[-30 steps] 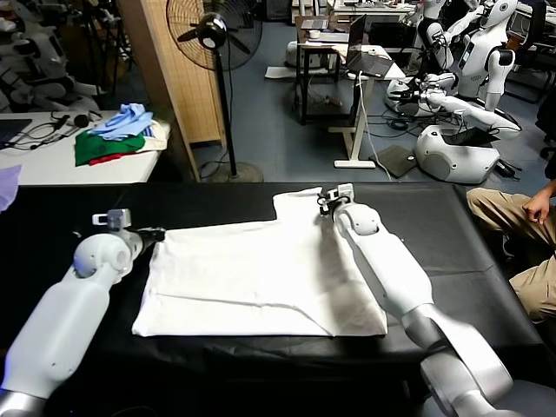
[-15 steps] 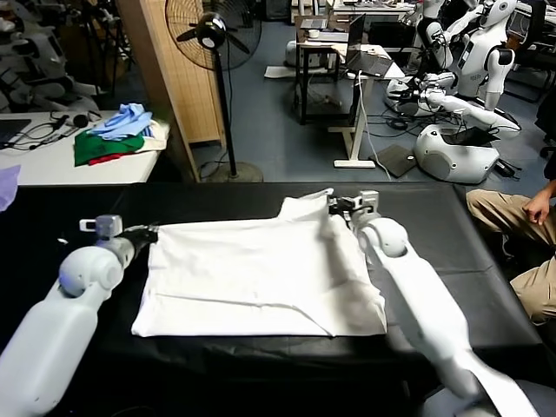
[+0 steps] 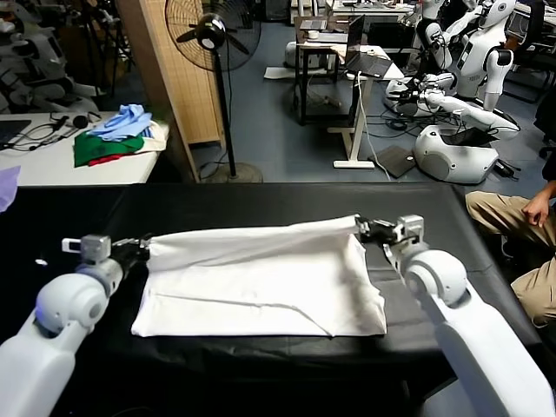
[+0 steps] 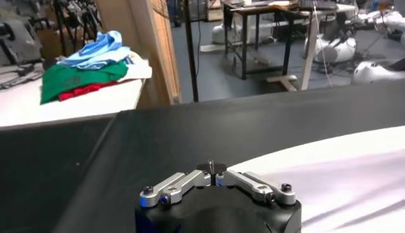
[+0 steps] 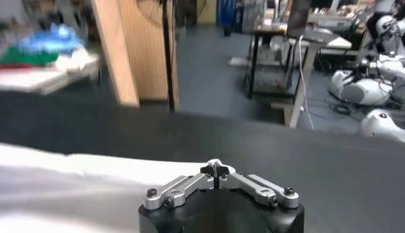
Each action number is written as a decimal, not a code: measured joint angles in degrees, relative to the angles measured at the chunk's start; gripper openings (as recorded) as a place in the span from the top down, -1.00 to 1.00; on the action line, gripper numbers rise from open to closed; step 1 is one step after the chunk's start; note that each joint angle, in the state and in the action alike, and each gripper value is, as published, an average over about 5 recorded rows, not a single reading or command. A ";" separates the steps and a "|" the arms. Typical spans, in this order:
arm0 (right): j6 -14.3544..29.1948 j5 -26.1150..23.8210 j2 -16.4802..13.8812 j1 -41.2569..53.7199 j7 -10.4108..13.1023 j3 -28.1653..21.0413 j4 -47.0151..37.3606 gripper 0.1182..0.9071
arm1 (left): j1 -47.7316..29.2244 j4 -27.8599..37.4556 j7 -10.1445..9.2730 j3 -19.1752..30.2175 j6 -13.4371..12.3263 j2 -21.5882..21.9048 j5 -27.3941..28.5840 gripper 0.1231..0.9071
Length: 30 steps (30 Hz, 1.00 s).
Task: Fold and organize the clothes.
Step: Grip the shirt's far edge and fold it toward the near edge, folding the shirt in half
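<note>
The T-shirt (image 3: 261, 291) lies flat across the middle of the black table (image 3: 486, 261), its near hem toward the table's near edge. Its far edge is lifted, pinched at one end by the left gripper (image 3: 137, 250) and at the other by the right gripper (image 3: 365, 229), both clamped tight on the cloth.

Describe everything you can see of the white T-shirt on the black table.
The white T-shirt is plain, soft cotton-like cloth with no print showing. It lies mostly flat on the black table, slightly creased, its near edge straight. Its far edge is lifted and stretched taut into a raised fold between the left gripper and the right gripper, each shut on one far corner. Nothing else touches it.
</note>
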 joint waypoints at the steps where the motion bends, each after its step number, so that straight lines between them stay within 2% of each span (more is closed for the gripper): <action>1: 0.00 -0.05 -0.46 -1.15 -0.02 0.30 0.67 0.99 | 1.16 -0.72 0.02 -0.57 0.01 0.05 0.11 0.99; 6: 0.00 -1.24 -1.82 -6.72 -0.14 1.44 3.22 0.99 | 7.16 -4.16 0.16 -2.94 0.36 0.23 1.15 0.99; 13: 0.00 -3.25 -1.59 -12.84 -0.19 2.02 5.28 0.99 | 13.25 -7.25 0.29 -4.18 0.76 -0.35 4.29 0.99; 17: 0.00 -3.17 -1.39 -15.12 -0.82 3.07 6.32 0.92 | 15.30 -8.33 0.20 -4.49 2.08 -0.87 5.25 0.99; 20: 0.00 -2.85 -1.51 -16.36 -1.30 4.35 7.47 0.62 | 16.37 -9.24 0.06 -4.67 2.69 -1.31 6.00 0.98; 23: 0.00 -1.86 -1.63 -17.05 -1.46 6.38 8.83 0.20 | 17.49 -10.32 -0.01 -5.15 2.70 -1.61 6.25 0.78; 27: 0.00 -1.60 -0.90 -16.38 -0.75 9.46 9.22 -0.38 | 18.75 -12.16 -0.10 -6.25 2.71 -1.90 5.58 0.24; 30: 0.03 -4.05 0.79 -14.17 -0.01 9.83 7.37 -0.65 | 18.69 -13.15 -0.28 -7.14 2.71 -2.29 4.20 -0.19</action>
